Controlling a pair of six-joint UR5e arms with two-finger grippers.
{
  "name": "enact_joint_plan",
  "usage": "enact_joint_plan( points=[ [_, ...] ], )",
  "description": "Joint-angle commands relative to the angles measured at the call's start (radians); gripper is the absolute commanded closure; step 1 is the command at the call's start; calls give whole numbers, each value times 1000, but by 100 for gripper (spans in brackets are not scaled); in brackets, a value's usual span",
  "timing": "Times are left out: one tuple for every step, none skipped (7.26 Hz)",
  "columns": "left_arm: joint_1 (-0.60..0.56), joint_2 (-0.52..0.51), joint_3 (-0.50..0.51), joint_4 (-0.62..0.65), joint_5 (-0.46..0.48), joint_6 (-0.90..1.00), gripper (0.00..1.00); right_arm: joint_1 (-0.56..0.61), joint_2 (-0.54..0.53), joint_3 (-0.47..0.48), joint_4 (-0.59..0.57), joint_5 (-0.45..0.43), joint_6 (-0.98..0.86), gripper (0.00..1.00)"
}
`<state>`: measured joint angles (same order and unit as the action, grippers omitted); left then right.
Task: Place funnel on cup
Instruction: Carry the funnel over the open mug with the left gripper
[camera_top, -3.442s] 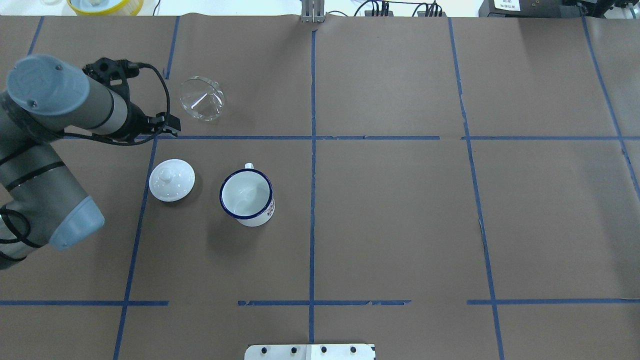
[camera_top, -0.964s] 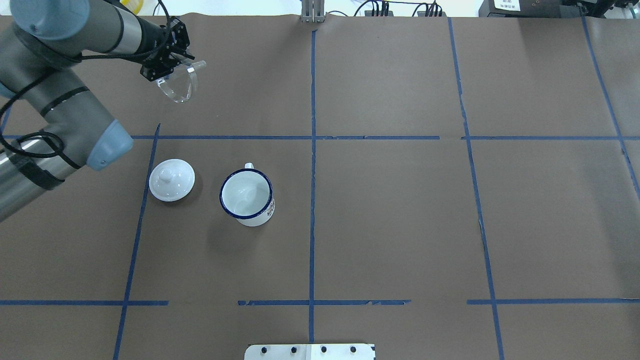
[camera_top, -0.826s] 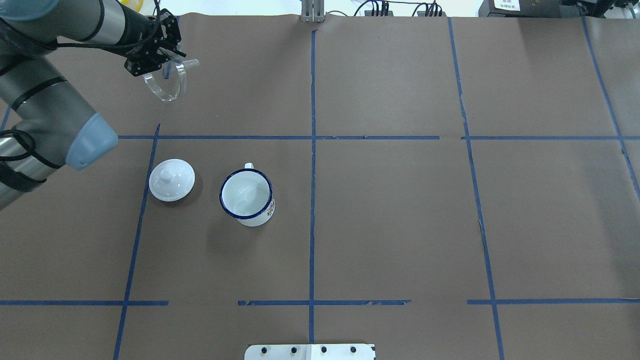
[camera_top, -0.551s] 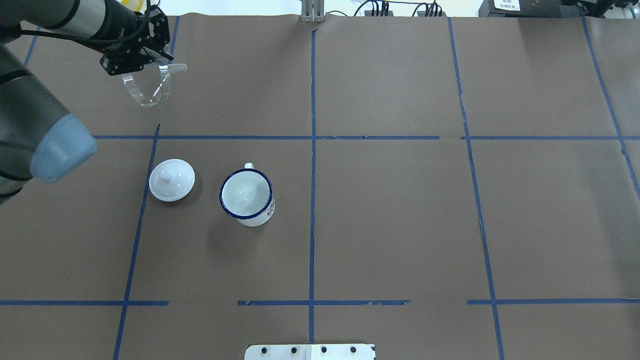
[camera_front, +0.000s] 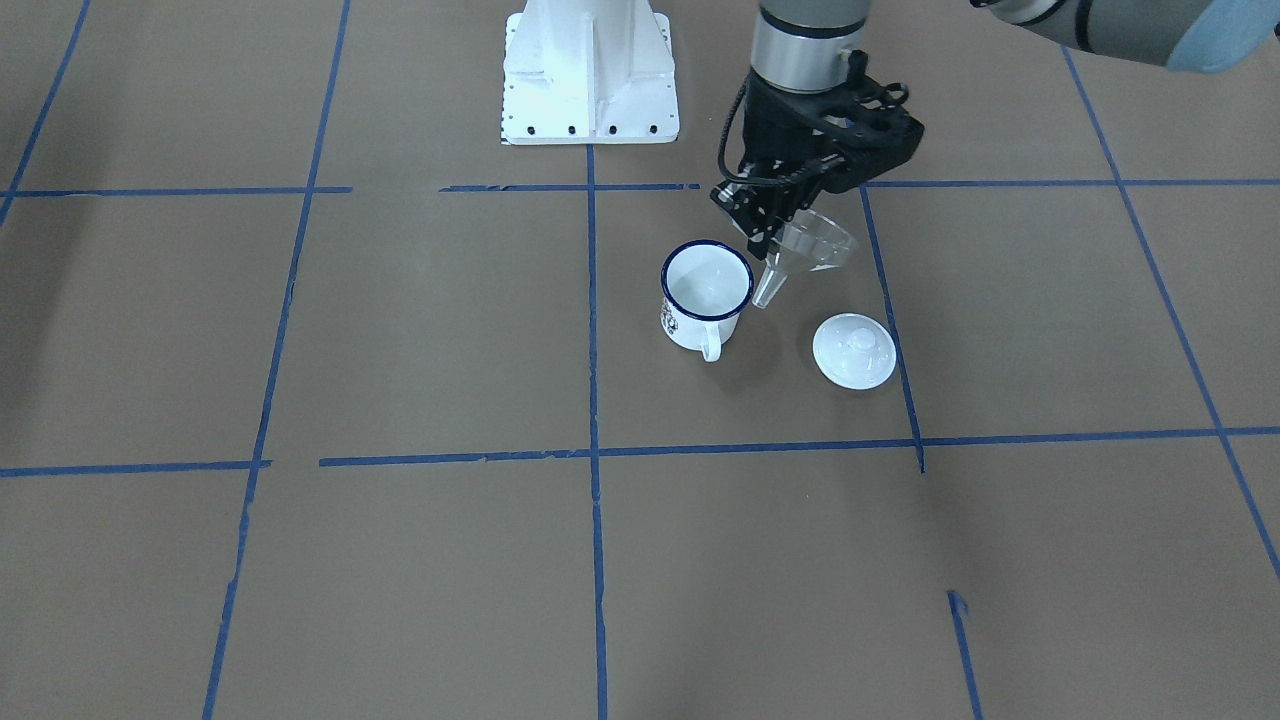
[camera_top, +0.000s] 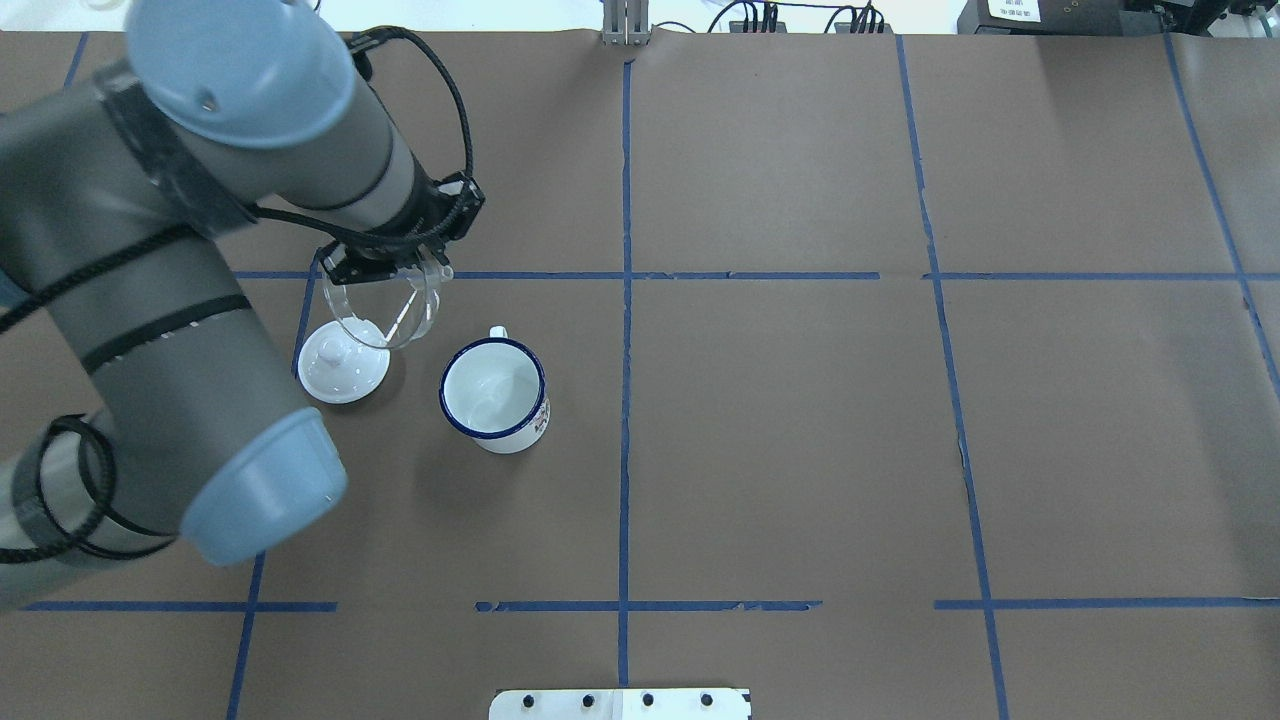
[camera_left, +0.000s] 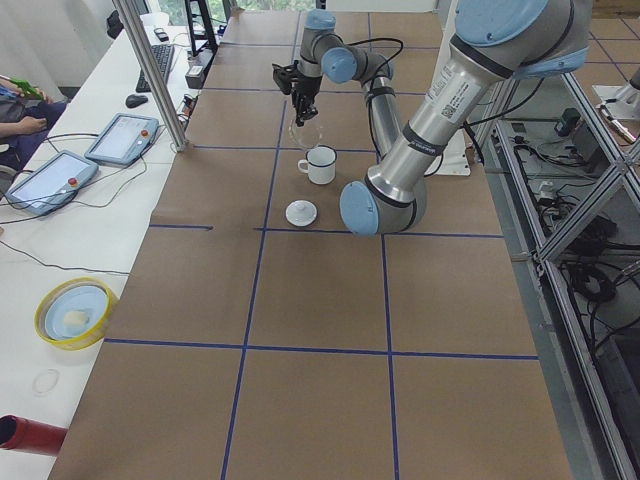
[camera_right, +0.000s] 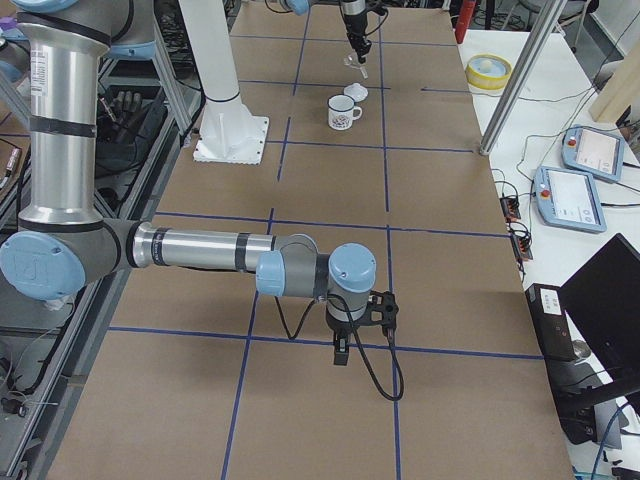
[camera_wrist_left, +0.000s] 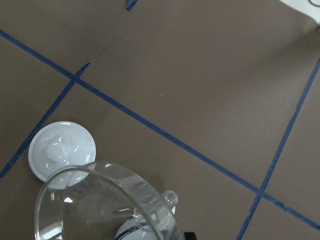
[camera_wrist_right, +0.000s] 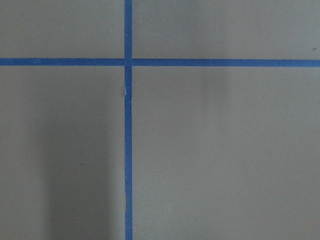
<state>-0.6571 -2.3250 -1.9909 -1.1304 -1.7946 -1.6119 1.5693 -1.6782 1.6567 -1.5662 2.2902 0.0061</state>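
- Two robot arms are at the table (camera_top: 800, 400), which has brown paper and blue tape lines (camera_top: 625, 300) on it.
- The left gripper (camera_top: 385, 268) is clamped on the rim of the funnel (camera_top: 388, 308) and holds it up in the air.
- The funnel is see-through. It is tipped: the wide bowl is up by the gripper. In the front view the thin stem points down toward 7 o'clock, and its tip is just beside the rim of the cup (camera_top: 493, 388).
- The funnel is not on the cup. From above, it hangs at about 10 o'clock from the cup.
- The cup is white with a dark blue rim. It stands upright on the table, and nothing is inside it. From above, its handle points to 12 o'clock.
- A white round lid (camera_top: 343, 362) with a knob lies flat on the table at 9 o'clock from the cup, close by but not touching it.
- From above, the funnel's bowl covers a bit of the lid at the lid's 1 o'clock side.
- The right gripper (camera_right: 341, 352) is far away from the cup. It points down at the table near a blue tape line. It is open.
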Motion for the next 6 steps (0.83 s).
enact_joint_plan(
  points=[
    [118, -112, 99, 136, 107, 135, 100, 0, 0, 0, 0, 0, 0, 0],
    [135, -150, 180, 139, 135, 179, 100, 0, 0, 0, 0, 0, 0, 0],
    [146, -161, 220, 139, 162, 232, 100, 0, 0, 0, 0, 0, 0, 0],
    [154, -157, 224, 139, 188, 262, 100, 0, 0, 0, 0, 0, 0, 0],
    [180, -148, 239, 150, 195, 289, 100, 0, 0, 0, 0, 0, 0, 0],
    [194, -148, 244, 162, 222, 317, 100, 0, 0, 0, 0, 0, 0, 0]
  ],
)
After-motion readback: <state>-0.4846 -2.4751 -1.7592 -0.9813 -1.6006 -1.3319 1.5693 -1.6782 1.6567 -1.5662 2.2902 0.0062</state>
